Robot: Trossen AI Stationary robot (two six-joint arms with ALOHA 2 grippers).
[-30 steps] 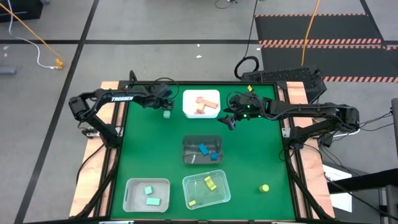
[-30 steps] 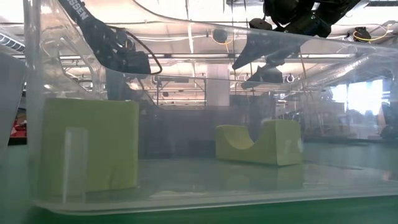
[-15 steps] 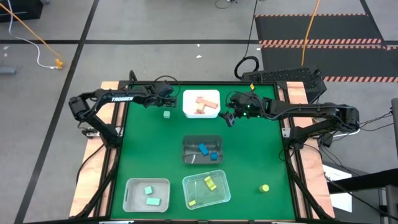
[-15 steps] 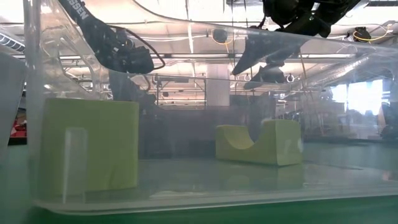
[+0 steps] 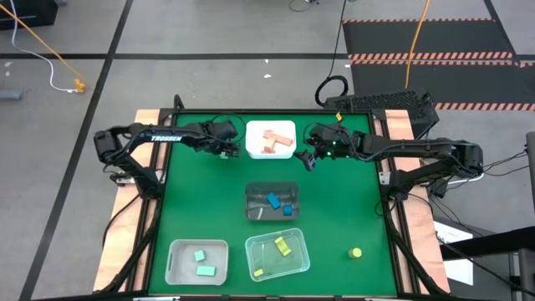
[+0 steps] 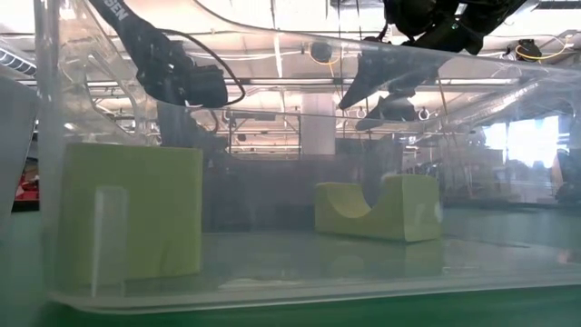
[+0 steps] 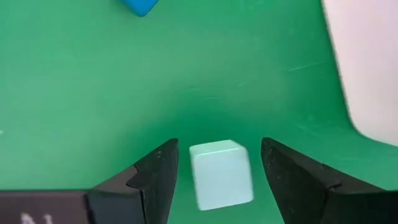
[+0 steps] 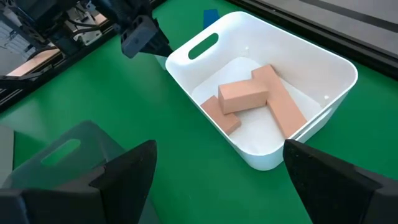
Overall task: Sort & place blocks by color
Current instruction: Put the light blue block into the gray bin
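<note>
I have the left gripper [image 7: 214, 171] low over the green table [image 5: 201, 201], its fingers spread wide with the mint green cube [image 7: 221, 174] sitting between them, untouched on either side. In the high view that gripper [image 5: 226, 148] sits in the upper middle of the frame, just left of the white bin [image 5: 272, 139], and partly hides the cube. I judge this is the straddle before a grasp: the jaws stand either side so that closing would trap the cube squarely.

A blue block [image 7: 142, 6] lies at the top edge of the left wrist frame, apart from the cube.

The right gripper [image 5: 308, 157] waits just right of the white bin, fingers released and holding nothing; its wrist view looks straight onto the tan blocks [image 8: 258, 102] lying in the white bin [image 8: 323, 62].

Sorting looks well along. Blue blocks [image 5: 278, 203] lie in the dark bin [image 5: 271, 188] at centre, mint pieces [image 5: 202, 262] in the lower-left bin [image 5: 196, 245], yellow pieces [image 5: 282, 246] in the clear bin [image 5: 276, 272] beside it. The yellow cylinder [image 5: 356, 252] stands loose at lower right, well apart from any bin.
</note>
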